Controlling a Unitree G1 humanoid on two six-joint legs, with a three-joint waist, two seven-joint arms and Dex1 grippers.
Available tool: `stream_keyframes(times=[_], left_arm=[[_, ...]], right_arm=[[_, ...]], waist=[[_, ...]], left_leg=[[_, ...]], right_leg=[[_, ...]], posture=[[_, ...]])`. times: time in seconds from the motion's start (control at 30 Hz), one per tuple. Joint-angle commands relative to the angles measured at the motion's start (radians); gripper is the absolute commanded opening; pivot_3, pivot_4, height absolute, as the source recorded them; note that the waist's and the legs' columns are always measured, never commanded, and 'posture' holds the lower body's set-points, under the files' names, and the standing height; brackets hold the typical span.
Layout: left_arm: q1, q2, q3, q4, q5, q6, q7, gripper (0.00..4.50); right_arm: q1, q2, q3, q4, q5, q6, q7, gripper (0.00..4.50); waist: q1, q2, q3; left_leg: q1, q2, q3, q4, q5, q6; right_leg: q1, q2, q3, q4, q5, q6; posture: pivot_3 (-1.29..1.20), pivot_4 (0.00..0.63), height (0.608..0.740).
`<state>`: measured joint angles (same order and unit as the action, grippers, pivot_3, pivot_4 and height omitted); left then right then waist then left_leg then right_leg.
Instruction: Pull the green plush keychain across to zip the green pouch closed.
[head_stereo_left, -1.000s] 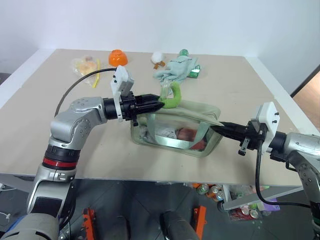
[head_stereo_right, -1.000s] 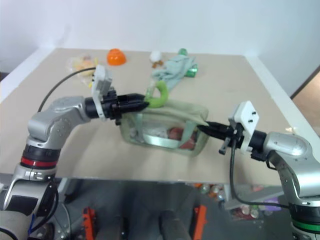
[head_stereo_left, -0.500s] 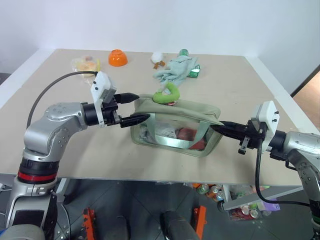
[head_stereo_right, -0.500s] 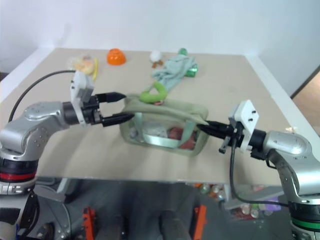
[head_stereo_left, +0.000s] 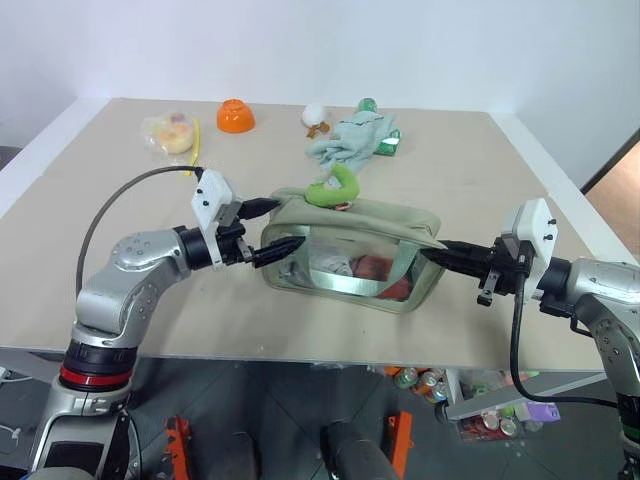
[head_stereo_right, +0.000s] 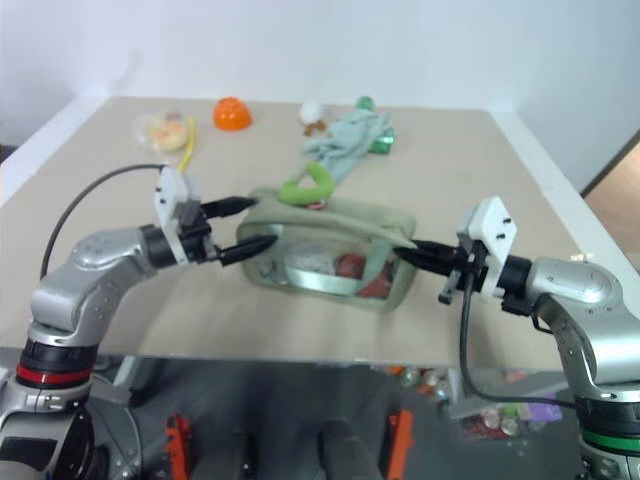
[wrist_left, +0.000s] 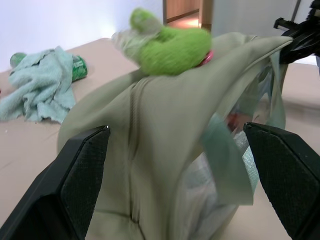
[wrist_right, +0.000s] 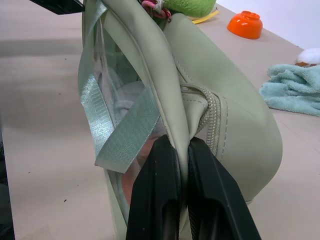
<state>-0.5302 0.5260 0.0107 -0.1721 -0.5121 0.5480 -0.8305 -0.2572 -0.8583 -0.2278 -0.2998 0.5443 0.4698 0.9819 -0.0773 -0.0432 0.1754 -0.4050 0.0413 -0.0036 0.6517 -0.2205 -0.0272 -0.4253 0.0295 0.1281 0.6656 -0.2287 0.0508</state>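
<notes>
The green pouch (head_stereo_left: 352, 262) lies mid-table, its clear side window facing me. The green plush keychain (head_stereo_left: 336, 187) rests curled on the pouch's top, toward its left end. My left gripper (head_stereo_left: 284, 224) is open and level at the pouch's left end, with its fingertips spread beside that end and the keychain (wrist_left: 172, 46) beyond them, free of both fingers. My right gripper (wrist_right: 182, 146) is shut on the pouch's right end, pinching the fabric fold beside the zipper's end (wrist_right: 212, 107). Whether the zipper is closed along the top I cannot tell.
At the table's far side lie an orange bowl (head_stereo_left: 236, 115), a clear bag of yellow items (head_stereo_left: 170, 130), a pale mint cloth (head_stereo_left: 350, 140) with a green bottle (head_stereo_left: 389, 146) beside it, and a small white toy (head_stereo_left: 315, 116). The table's front edge runs close below the pouch.
My left gripper has opened and let go of the keychain, then drawn back left and down to the pouch's end. The keychain has dropped onto the pouch top. The right gripper has not moved.
</notes>
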Motion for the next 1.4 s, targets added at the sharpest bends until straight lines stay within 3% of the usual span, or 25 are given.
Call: stream_keyframes(times=[0.03, 0.07, 0.17, 0.47, 0.53, 0.73, 0.77, 1.03, 1.2, 1.4], left_arm=[[0.005, 0.014, 0.02, 0.004, 0.002, -0.028, -0.019, 4.44], [0.005, 0.015, 0.019, 0.006, 0.002, -0.028, -0.022, 4.44], [-0.002, 0.005, 0.02, 0.013, -0.005, -0.036, -0.027, 3.62], [-0.012, 0.001, 0.01, 0.012, -0.007, -0.032, -0.045, 0.5], [-0.016, 0.003, 0.014, 0.012, -0.008, -0.03, -0.046, 0.02], [-0.021, 0.014, 0.018, 0.002, -0.009, -0.019, -0.048, 0.02], [-0.021, 0.015, 0.018, 0.002, -0.007, -0.019, -0.046, 0.0], [-0.028, 0.013, 0.004, 0.009, 0.008, -0.024, -0.042, 0.0], [-0.03, 0.014, -0.011, 0.015, 0.021, -0.032, -0.048, 0.0], [-0.025, 0.004, -0.016, 0.012, 0.029, -0.035, -0.044, 0.0]], right_arm=[[-0.002, -0.017, -0.017, -0.019, 0.002, -0.006, 0.003, 0.0], [0.0, -0.017, -0.018, -0.02, 0.001, -0.007, 0.003, 0.0], [0.003, -0.018, -0.022, -0.022, 0.002, -0.007, 0.0, 0.0], [0.014, -0.024, -0.033, -0.027, 0.004, -0.005, -0.003, 0.0], [0.014, -0.024, -0.033, -0.028, 0.007, -0.002, -0.004, 0.0], [-0.027, -0.013, -0.056, -0.022, 0.092, 0.091, -0.031, 0.0], [-0.028, -0.024, -0.054, -0.022, 0.103, 0.109, -0.022, 0.8], [-0.098, -0.089, -0.113, 0.046, 0.126, 0.137, -0.012, 3.46], [-0.332, -0.128, -0.098, 0.103, 0.177, 0.199, -0.027, 3.46], [-0.623, 0.018, 0.091, 0.131, 0.158, 0.218, -0.042, 3.46]], waist=[[0.0, 0.0, 0.0], [0.0, 0.0, 0.0], [0.0, 0.0, 0.0], [0.001, 0.0, 0.0], [0.001, 0.0, 0.0], [0.001, 0.0, 0.0], [0.001, 0.0, 0.0], [0.002, 0.003, 0.002], [0.0, 0.008, 0.005], [-0.002, 0.009, 0.006]], left_leg=[[0.0, 0.0, 0.0, 0.0, 0.0, 0.0], [0.0, 0.0, 0.0, 0.0, 0.0, 0.0], [0.0, 0.0, 0.0, 0.0, 0.0, 0.0], [0.0, 0.0, 0.0, 0.0, 0.0, 0.0], [0.0, 0.0, 0.0, 0.0, 0.0, 0.0], [0.0, 0.0, 0.0, 0.0, 0.0, 0.0], [0.0, 0.0, 0.0, 0.0, 0.0, 0.0], [-0.001, -0.001, 0.0, 0.0, 0.0, 0.0], [0.0, -0.002, 0.001, 0.001, 0.0, 0.0], [-0.001, 0.0, -0.001, -0.001, 0.0, 0.0]], right_leg=[[0.0, 0.0, 0.0, 0.0, 0.0, 0.0], [0.0, 0.0, 0.0, 0.0, 0.0, 0.0], [0.0, 0.0, 0.0, 0.0, 0.0, 0.0], [0.0, 0.0, 0.0, 0.0, 0.0, 0.0], [0.0, 0.0, 0.0, 0.0, 0.0, 0.0], [0.0, 0.0, 0.0, 0.0, 0.0, 0.0], [0.0, 0.0, 0.0, 0.0, 0.0, 0.0], [0.0, -0.001, 0.0, 0.0, 0.0, 0.0], [0.0, -0.002, 0.001, 0.0, 0.0, 0.0], [-0.001, -0.001, -0.001, 0.0, 0.0, 0.0]], posture=[[0.0, 0.15, 0.74], [0.0, 0.15, 0.74], [0.0, 0.15, 0.74], [0.0, 0.15, 0.74], [0.0, 0.15, 0.74], [0.0, 0.15, 0.74], [0.0, 0.15, 0.74], [0.0, 0.15, 0.74], [0.0, 0.15, 0.74], [0.0, 0.15, 0.74]])
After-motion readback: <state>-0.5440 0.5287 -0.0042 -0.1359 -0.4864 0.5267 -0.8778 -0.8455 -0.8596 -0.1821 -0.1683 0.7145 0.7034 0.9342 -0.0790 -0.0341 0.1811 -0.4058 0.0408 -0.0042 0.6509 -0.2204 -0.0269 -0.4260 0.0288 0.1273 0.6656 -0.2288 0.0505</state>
